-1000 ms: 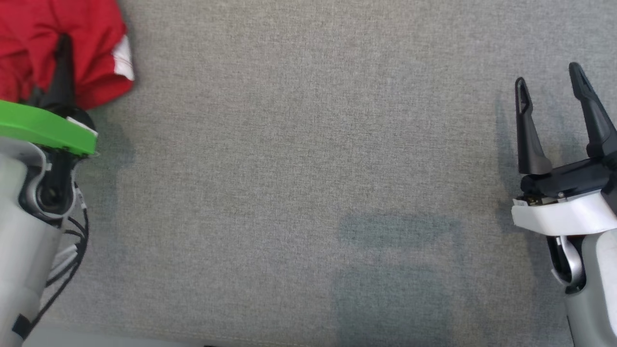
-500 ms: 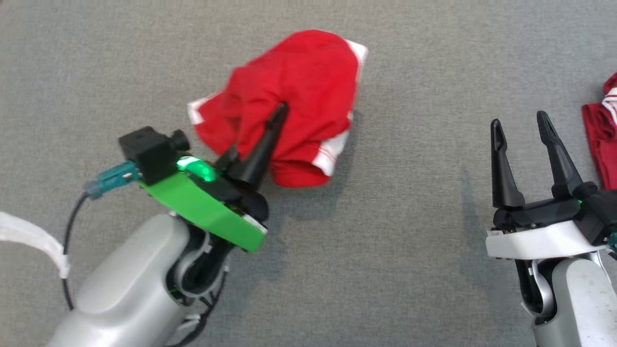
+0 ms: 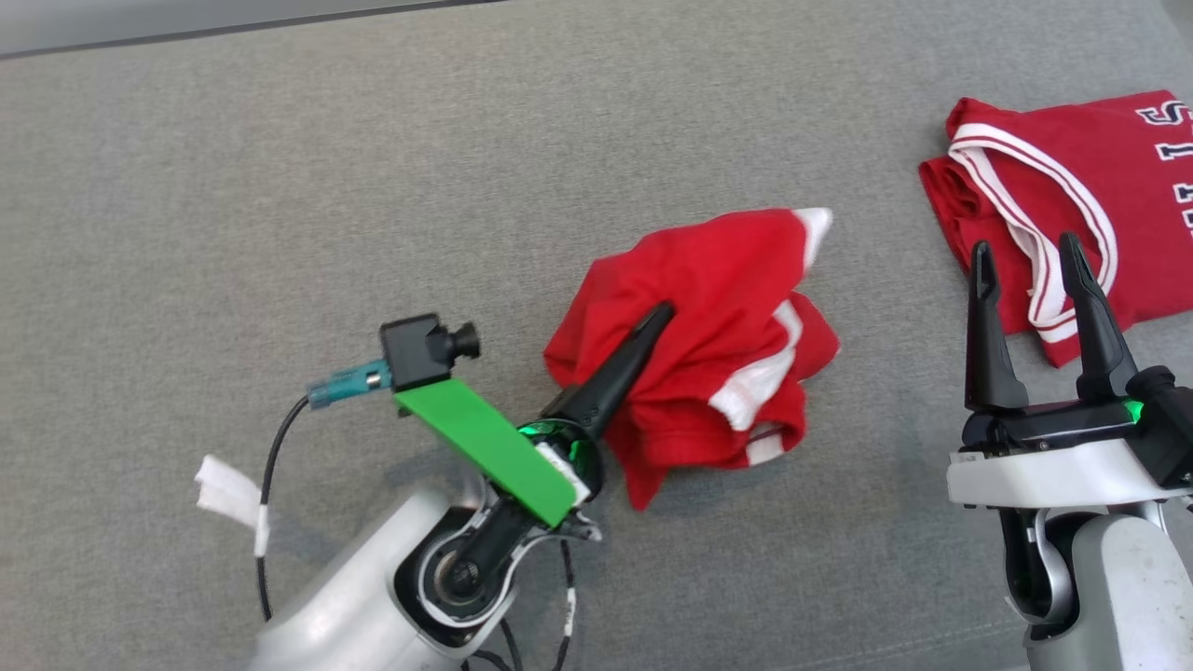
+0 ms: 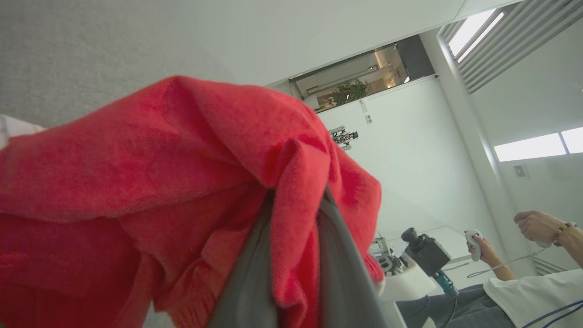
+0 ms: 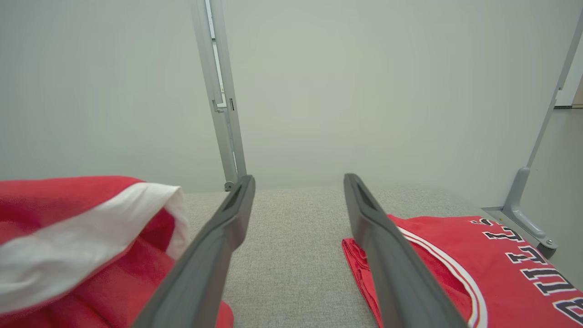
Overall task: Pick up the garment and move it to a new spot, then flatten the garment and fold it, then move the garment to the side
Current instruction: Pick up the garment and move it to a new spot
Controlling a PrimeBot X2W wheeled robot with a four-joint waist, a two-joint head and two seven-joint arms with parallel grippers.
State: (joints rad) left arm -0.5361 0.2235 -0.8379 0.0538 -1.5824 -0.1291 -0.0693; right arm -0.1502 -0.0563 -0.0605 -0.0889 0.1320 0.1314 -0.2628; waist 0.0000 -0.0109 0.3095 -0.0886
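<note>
One fold of the garment sits clamped in the left pincer, angled rightward. The right pincer points ahead, spread, empty.

My left gripper pinches the crumpled red garment in the middle of the grey fabric — my right gripper, fingers spread and empty, overlaps the near edge of a folded red jersey.

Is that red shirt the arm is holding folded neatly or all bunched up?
Bunched up: the red garment is a crumpled lump with uneven folds, pinched in the left gripper.
</note>
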